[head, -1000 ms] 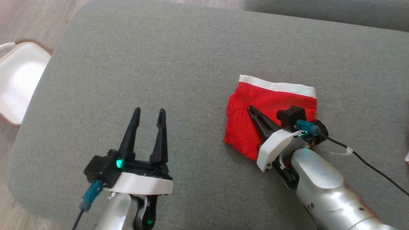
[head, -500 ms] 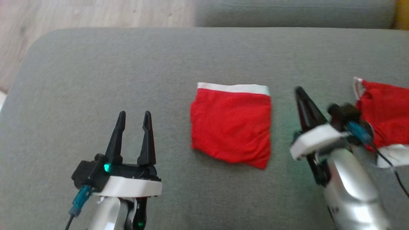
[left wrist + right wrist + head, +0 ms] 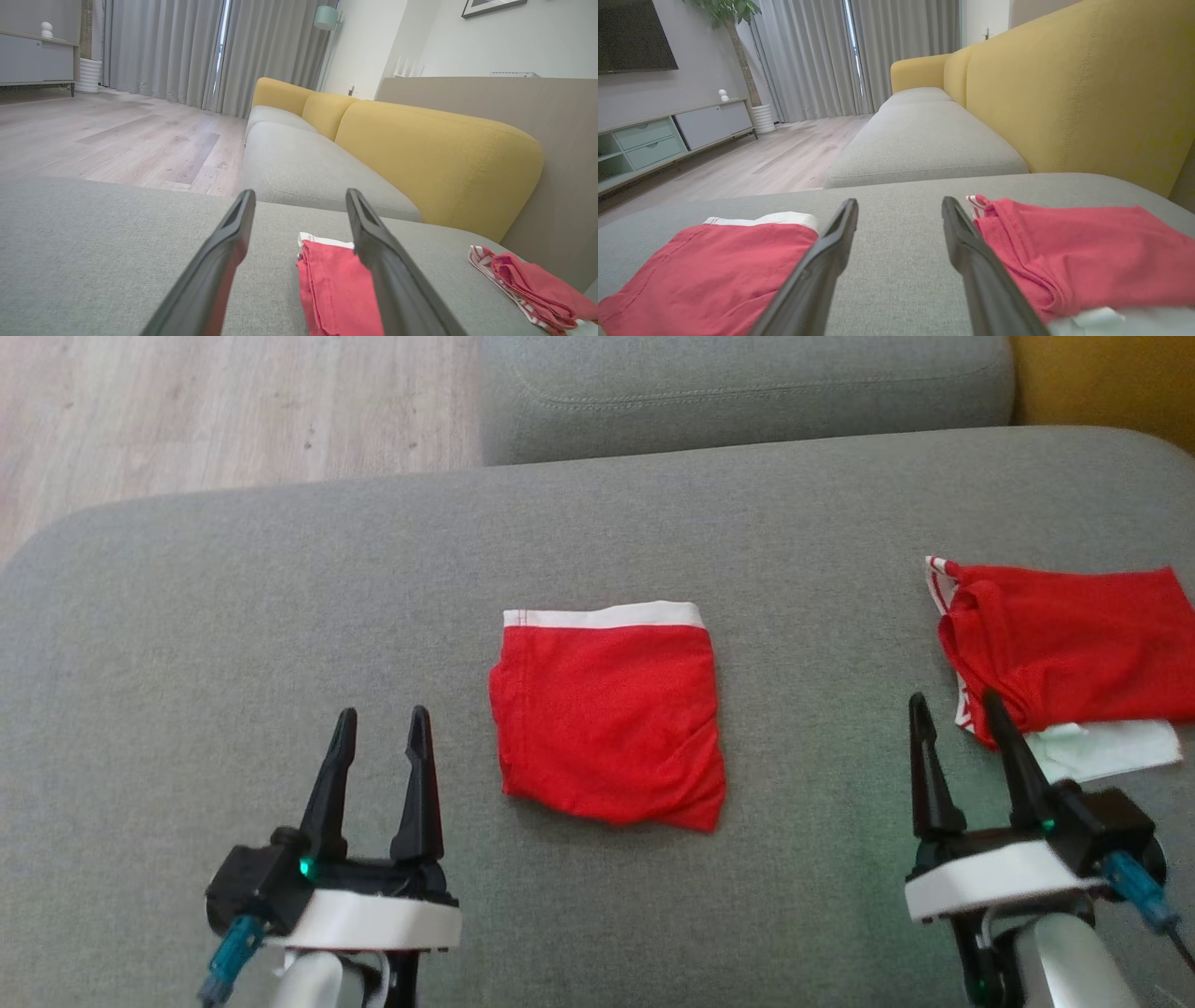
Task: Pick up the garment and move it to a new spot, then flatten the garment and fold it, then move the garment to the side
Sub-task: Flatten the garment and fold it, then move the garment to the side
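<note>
The folded red garment lies flat in the middle of the grey sofa seat, its white waistband at the far edge. The left pincer hovers released on its left, empty. The right pincer, fingers spread and holding nothing, sits between it and a second red garment.

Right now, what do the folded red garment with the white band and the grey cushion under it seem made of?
The folded red garment seems thin matte knit, probably cotton: soft creases, stitched seam. The grey cushion seems matte woven upholstery: fine speckled weave.
</note>
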`<state>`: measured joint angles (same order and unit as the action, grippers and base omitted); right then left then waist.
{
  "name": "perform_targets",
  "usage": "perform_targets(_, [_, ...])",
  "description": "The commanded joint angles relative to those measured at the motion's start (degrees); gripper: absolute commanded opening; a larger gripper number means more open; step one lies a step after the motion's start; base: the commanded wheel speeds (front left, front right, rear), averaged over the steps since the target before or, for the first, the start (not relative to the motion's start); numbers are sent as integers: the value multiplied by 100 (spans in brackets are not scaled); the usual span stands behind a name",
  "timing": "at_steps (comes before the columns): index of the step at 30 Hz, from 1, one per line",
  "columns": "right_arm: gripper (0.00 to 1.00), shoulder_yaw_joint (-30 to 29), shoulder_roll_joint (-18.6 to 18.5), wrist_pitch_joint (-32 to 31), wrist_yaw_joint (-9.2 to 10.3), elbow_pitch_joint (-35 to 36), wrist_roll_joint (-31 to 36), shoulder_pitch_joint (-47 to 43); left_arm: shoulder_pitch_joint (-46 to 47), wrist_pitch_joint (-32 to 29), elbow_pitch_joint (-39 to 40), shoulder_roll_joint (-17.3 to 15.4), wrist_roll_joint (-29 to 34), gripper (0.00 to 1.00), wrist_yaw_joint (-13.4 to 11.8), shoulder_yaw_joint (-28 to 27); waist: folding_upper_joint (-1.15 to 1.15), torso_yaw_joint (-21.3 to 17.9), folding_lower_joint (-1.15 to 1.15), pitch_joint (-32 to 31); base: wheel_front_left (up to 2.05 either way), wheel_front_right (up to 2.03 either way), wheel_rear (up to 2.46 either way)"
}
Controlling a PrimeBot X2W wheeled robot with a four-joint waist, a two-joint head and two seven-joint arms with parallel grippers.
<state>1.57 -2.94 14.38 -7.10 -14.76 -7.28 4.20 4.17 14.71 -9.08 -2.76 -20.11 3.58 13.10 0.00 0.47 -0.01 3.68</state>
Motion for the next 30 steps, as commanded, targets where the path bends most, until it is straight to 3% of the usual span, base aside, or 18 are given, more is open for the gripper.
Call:
perform_targets(1, [100,158,4,62,-39,249,-59,86,87,29,163,-11,-2,100,-4,-178,0,-33,1,-31,0,0,0])
perform_targets(21, [100,197,6,62,-39,102,-78,252,165,29,167,-11,90,100,-5,-94,0,142,1,265,0,0,0])
perform_targets(30, [100,1063,6,-464,-39,-593,-544,956,429,29,101,-11,71,100,51,41,0,464,1,717,0,0,0])
